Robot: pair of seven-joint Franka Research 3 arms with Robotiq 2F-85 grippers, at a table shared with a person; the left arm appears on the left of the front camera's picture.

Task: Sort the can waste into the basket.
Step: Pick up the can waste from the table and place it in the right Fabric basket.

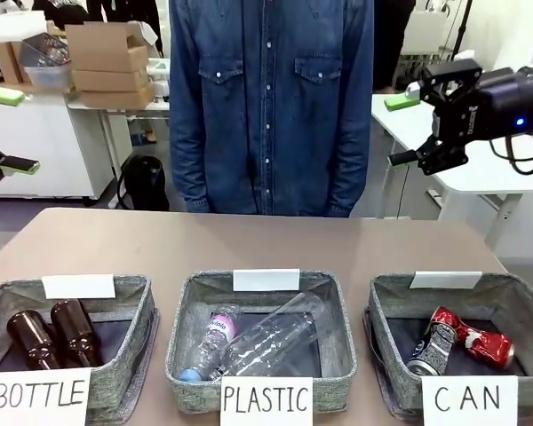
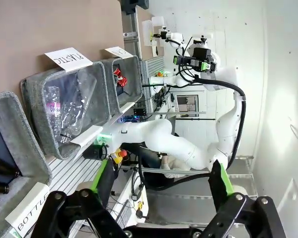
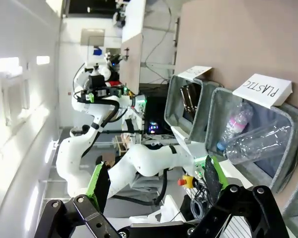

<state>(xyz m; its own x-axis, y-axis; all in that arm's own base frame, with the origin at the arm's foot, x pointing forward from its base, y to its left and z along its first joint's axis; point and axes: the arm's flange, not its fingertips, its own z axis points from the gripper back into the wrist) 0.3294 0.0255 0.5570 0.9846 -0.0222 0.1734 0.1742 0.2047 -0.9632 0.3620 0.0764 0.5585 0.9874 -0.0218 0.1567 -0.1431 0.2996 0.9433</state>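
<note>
Signs read "BOTTLE", "PLASTIC", "CAN" on three grey baskets along the brown table (image 1: 275, 240). Red can (image 1: 475, 342) and black can (image 1: 431, 348) lie in the CAN basket (image 1: 515, 297). Left gripper (image 2: 161, 181) and right gripper (image 1: 426, 124) stand released, holding nothing, white office room behind.

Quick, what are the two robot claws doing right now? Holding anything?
Left gripper: open, holding nothing.
Right gripper: open, holding nothing.
</note>
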